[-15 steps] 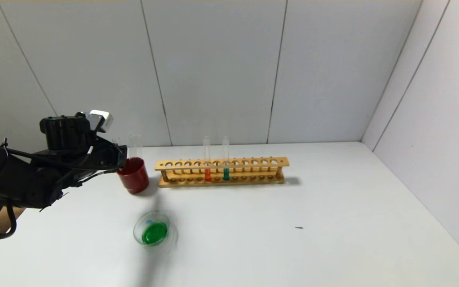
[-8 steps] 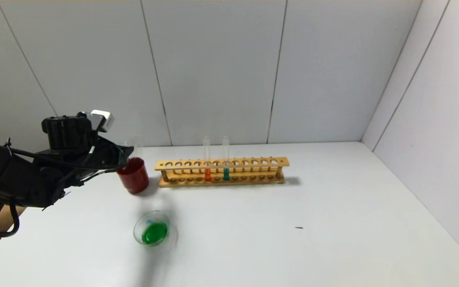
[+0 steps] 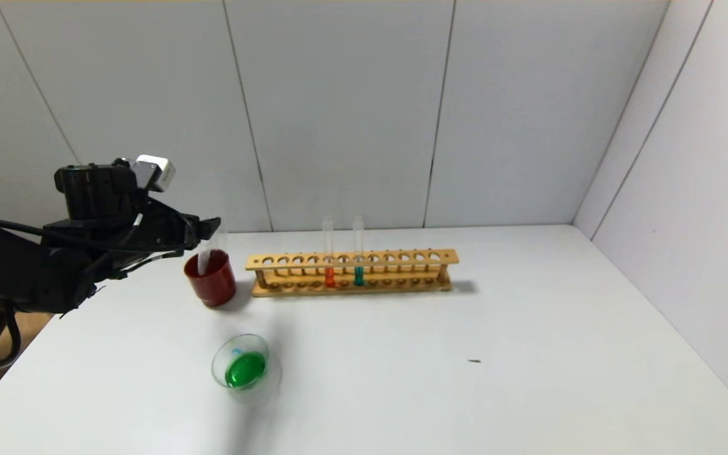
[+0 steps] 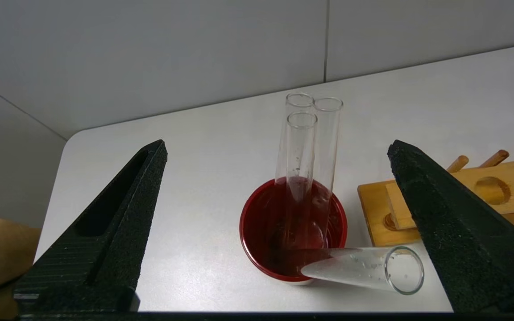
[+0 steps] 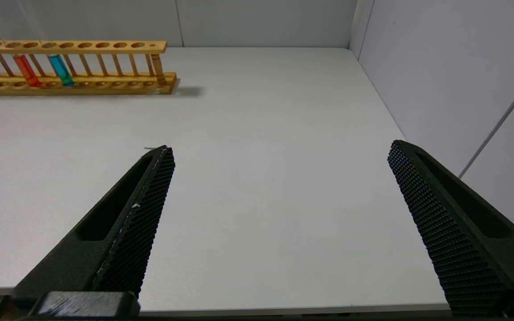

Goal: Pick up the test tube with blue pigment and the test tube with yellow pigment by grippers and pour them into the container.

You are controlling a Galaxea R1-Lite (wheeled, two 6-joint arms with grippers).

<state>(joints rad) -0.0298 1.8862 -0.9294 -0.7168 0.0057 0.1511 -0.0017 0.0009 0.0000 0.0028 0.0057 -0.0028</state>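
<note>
Left gripper [image 4: 279,223] jaws: spread wide, holding nothing; hovering just above and beside the red cup [image 3: 211,278], on the side away from the wooden rack [image 3: 351,272].
Right gripper [image 5: 279,223] jaws: spread wide, empty; parked above the table's near edge, well apart from the rack.
Red cup content: three empty clear tubes [image 4: 304,147] standing nearly upright inside; a fourth empty tube [image 4: 364,269] leaning over the rim, long axis steep, open mouth toward the rack side.
Container [image 3: 241,368]: near the red cup, toward the robot; green liquid inside, so both pigments probably poured already.
Blue tube in rack [image 3: 358,253]: upright in the rack beside the orange tube [image 3: 328,253], long axis vertical, mouth up.
Yellow tube: not visible anywhere.
Step in hand, as judgement: withdrawing after dropping the empty tube.
Advice: lift straight up first, avoid touching the leaning tube, which could roll off.
</note>
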